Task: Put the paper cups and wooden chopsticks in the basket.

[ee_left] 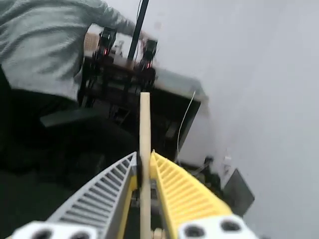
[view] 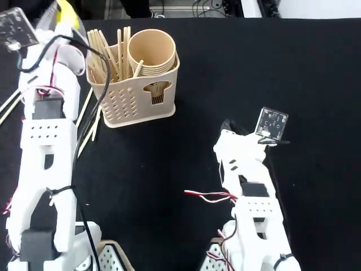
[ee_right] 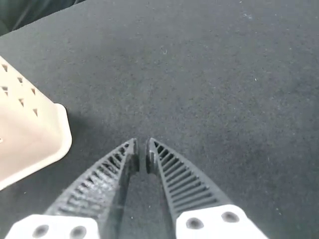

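A beige perforated basket point(view: 132, 99) stands at the back left of the black mat. Stacked paper cups point(view: 151, 52) and several wooden chopsticks point(view: 107, 53) stand inside it. My left gripper point(ee_left: 143, 158) is raised beside the basket's left side point(view: 65, 13), tilted up toward the room. It is shut on one chopstick point(ee_left: 145, 124) that sticks out past its tips. My right gripper point(ee_right: 141, 150) is slightly open with nothing in it, low over bare mat to the right of the basket's corner point(ee_right: 30, 134). A few loose chopsticks point(view: 87, 121) lie on the mat between the left arm and the basket.
More chopstick ends point(view: 8, 107) lie at the mat's left edge. The mat point(view: 282, 68) right of the basket is bare. Red and white wires point(view: 206, 196) trail from the right arm. Behind the table are a desk with equipment point(ee_left: 124, 55) and a person in grey.
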### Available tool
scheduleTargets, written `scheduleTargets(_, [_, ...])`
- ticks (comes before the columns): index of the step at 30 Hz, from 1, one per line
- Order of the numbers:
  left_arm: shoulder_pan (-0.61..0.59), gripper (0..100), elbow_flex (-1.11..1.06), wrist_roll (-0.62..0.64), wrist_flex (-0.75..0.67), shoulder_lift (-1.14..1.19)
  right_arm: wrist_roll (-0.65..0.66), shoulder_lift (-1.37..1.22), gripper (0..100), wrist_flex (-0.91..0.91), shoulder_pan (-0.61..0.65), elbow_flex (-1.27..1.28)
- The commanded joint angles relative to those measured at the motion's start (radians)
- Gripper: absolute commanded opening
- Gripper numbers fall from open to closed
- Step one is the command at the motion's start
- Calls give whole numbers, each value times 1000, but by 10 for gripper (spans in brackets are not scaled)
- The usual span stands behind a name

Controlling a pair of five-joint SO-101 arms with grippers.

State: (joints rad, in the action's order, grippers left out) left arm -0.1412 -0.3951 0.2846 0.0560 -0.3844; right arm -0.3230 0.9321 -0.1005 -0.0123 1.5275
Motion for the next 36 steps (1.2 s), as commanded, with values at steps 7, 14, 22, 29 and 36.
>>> scheduleTargets(7, [33, 173, -25, -74, 324, -269, 11, 2, 49, 25, 15, -5])
scheduleTargets(14, [-81, 173, -31, -315, 680, -390, 11, 2, 49, 23, 15, -4])
scheduleTargets(22, [-361, 174, -102, -465, 825, -227, 11, 2, 50, 23, 15, -4])
scheduleTargets(29, [-499, 174, 125, -667, 783, 172, 11, 2, 50, 23, 15, -4])
scheduleTargets(36, [-512, 174, 780, -911, 1132, 720, 11, 2, 50, 23, 15, -4])
